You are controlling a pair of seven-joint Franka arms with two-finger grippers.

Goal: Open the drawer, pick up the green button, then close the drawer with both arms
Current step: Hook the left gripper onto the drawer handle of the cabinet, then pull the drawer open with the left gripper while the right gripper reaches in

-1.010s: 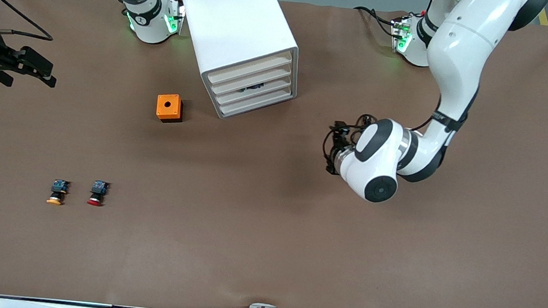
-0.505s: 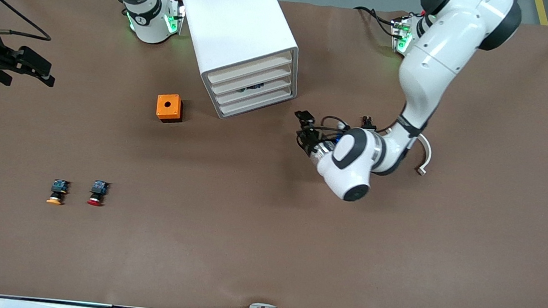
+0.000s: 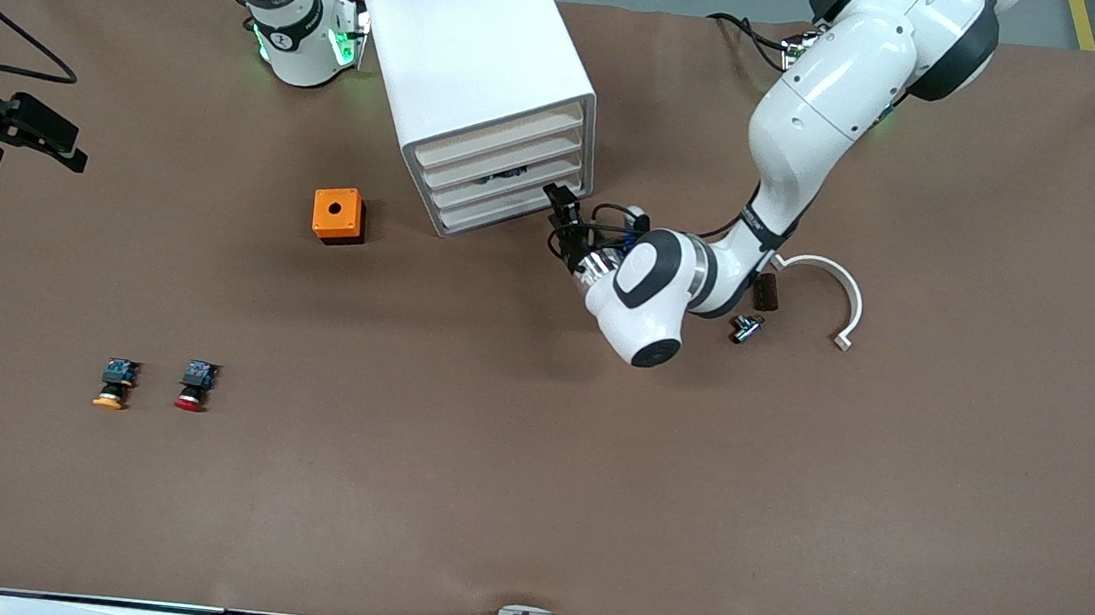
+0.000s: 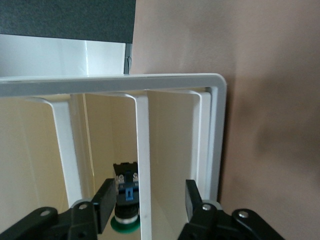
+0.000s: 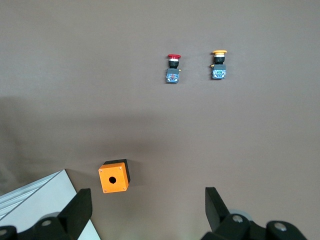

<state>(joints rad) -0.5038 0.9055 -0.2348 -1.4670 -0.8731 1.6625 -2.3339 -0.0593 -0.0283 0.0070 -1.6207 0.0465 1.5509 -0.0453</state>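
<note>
left claw (image 3: 562, 210) spread wide right at the drawer (image 3: 509, 186) fronts, lined up to pull i guess | green button (image 4: 125, 210) sits inside the shut drawer | right claw (image 5: 145, 210) spread, empty, waiting over the table (image 3: 492, 463) at its own end

Green-capped button (image 4: 125, 207) lies inside the shut drawer (image 3: 510, 176) of the white cabinet (image 3: 467, 49).

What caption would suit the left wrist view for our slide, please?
Left gripper open before the cabinet, green button visible inside a drawer.
</note>
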